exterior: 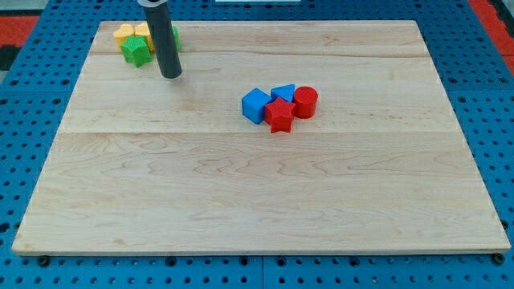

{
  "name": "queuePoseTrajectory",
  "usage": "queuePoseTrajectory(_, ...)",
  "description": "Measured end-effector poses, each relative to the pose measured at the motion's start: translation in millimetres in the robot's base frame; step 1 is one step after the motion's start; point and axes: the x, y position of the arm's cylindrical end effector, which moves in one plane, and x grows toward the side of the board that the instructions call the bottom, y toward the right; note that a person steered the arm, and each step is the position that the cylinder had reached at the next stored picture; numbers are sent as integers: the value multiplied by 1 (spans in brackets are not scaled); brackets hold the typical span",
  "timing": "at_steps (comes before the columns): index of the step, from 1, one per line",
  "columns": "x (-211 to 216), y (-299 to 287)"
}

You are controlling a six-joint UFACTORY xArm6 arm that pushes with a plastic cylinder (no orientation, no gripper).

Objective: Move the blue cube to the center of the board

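Camera view is showing my tip (170, 75) resting bare, touching nothing, near the green block (136, 51), well apart from the blue cube (255, 105), likely awaiting approach

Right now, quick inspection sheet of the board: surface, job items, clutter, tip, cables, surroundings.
Surface: wooden board, flat, mostly bare.
Job's things: blue cube near the middle, slightly toward the view's top, touching the red star.
Clutter: blue triangle and red cylinder packed in that same cluster; yellow blocks and green star at the view's top left.
Gripper: none; my tip rests beside the green star, far left of the blue cube.
Cables: nothing seen.
Surroundings: blue pegboard around the board.
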Motion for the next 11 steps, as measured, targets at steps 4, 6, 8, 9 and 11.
queuePoseTrajectory(4, -9, 112)
queuePoseTrajectory(6, 1, 231)
queuePoseTrajectory(8, 58, 213)
queuePoseTrajectory(9, 76, 207)
queuePoseTrajectory(11, 72, 206)
